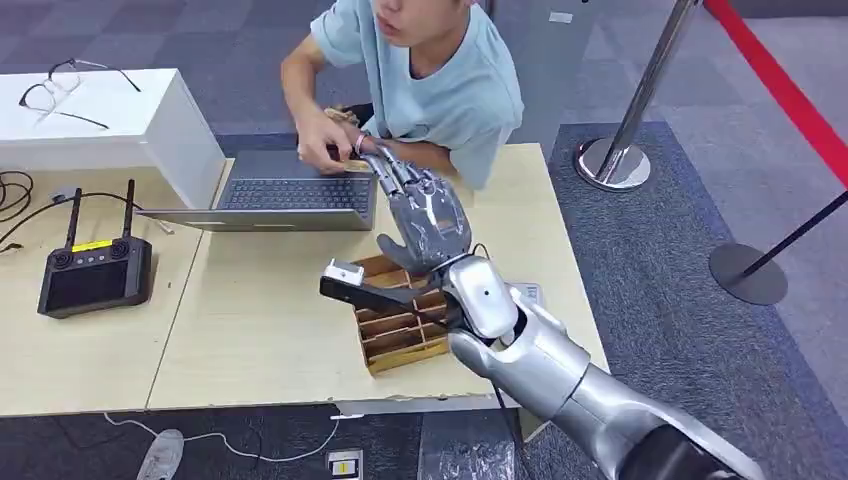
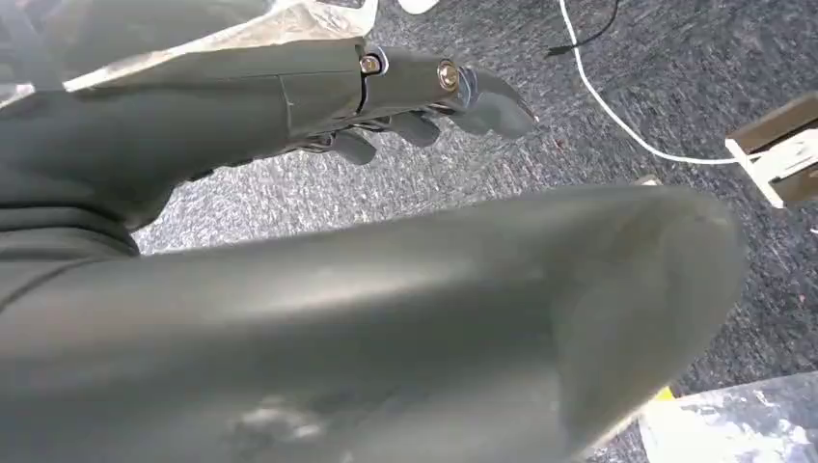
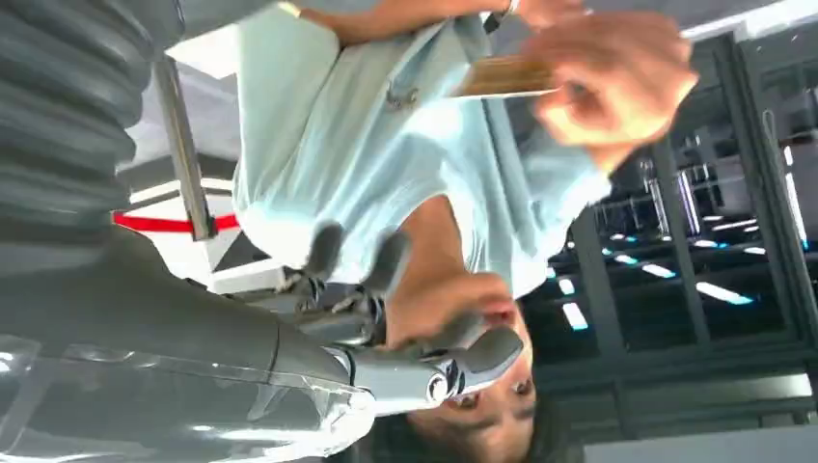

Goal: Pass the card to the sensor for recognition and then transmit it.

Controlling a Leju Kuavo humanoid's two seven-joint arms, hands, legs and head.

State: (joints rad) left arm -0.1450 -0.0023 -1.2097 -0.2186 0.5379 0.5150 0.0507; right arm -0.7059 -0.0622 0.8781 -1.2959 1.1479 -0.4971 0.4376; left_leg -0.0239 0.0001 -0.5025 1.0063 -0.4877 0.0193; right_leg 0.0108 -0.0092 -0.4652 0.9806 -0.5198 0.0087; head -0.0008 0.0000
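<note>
My right hand [image 1: 425,215] is raised over the table [image 1: 260,330], fingers spread and pointing at the person [image 1: 450,80] seated behind it. It holds nothing; in the right wrist view the fingers [image 3: 386,265] stand apart and bare. The person's hand [image 3: 608,87] holds a tan card [image 3: 502,75] clear of my fingers. A wooden slotted holder [image 1: 400,335] sits below my wrist, with a small white box [image 1: 345,271] on a black bar [image 1: 372,295] beside it. My left hand [image 2: 386,96] hangs over the carpet, fingers loose, holding nothing.
An open laptop [image 1: 290,195] lies in front of the person. A black controller with antennas [image 1: 95,275] sits at the left, behind it a white box with glasses [image 1: 100,110]. Stanchion bases [image 1: 612,165] [image 1: 748,272] stand on the carpet at the right. A white cable [image 2: 617,116] runs on the floor.
</note>
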